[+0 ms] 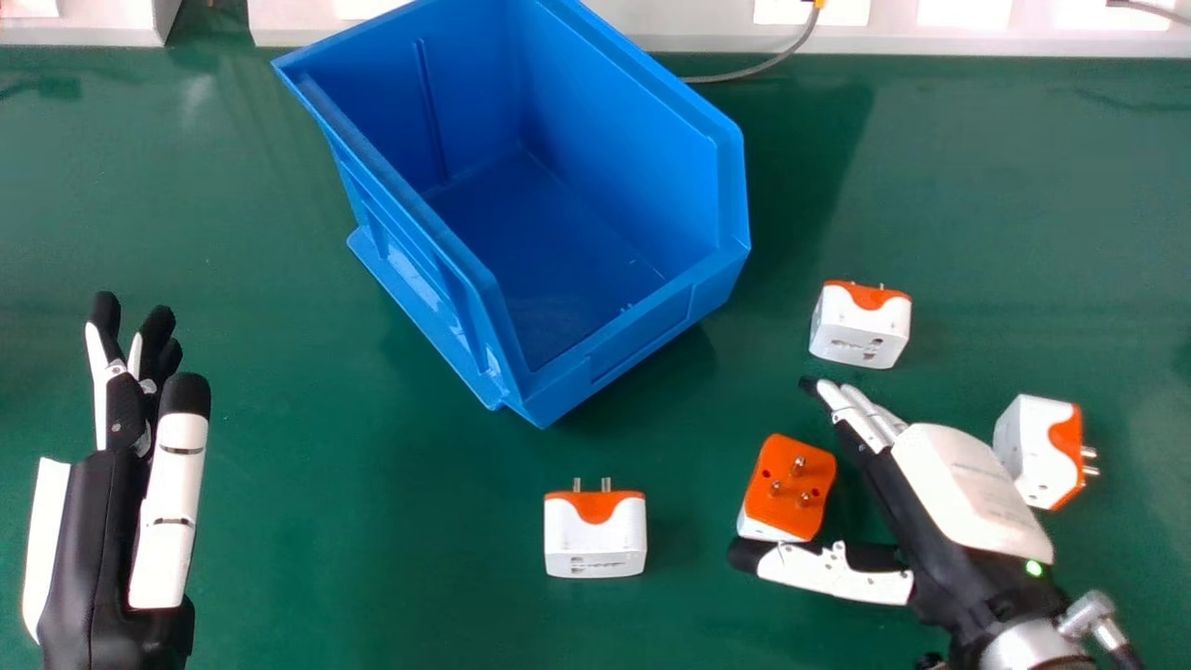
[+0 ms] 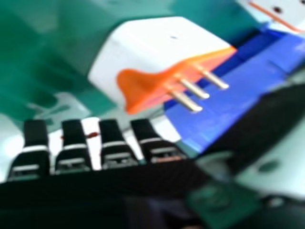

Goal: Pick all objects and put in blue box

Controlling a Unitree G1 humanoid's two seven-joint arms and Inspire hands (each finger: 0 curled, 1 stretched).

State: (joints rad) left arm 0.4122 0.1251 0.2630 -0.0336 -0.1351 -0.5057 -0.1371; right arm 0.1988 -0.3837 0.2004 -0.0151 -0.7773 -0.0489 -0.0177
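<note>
my right hand point(image 1: 972, 484) is low over the green table point(image 1: 372, 568), on the right side. its fingers are wide: they point out long and straight, and my thumb sticks out well away from them. the first plug point(image 1: 791, 484) is in the gap between my thumb and my fingers. it is white with an orange face, and its metal pins poke up. my thumb tip is right by its near edge, but i can't tell if they touch. my fingers are not curled round it. in the right hand view i see a plug up close past my fingertips, with three shiny pins and blue box wall behind it.

the second plug point(image 1: 858, 326) is just past my fingertips, with its orange side facing away from me. the third plug point(image 1: 1037, 451) is right by the back of my hand, on its outer side, and its pins point to the right. the fourth plug point(image 1: 595, 535) is near the middle, on my side of the box, and its pins point away from me.

the big blue box point(image 1: 642, 326) sits turned at a slant, farther out on the table. all four plugs are outside it.

my left hand point(image 1: 98, 540) is at the left, with its fingers held out.
</note>
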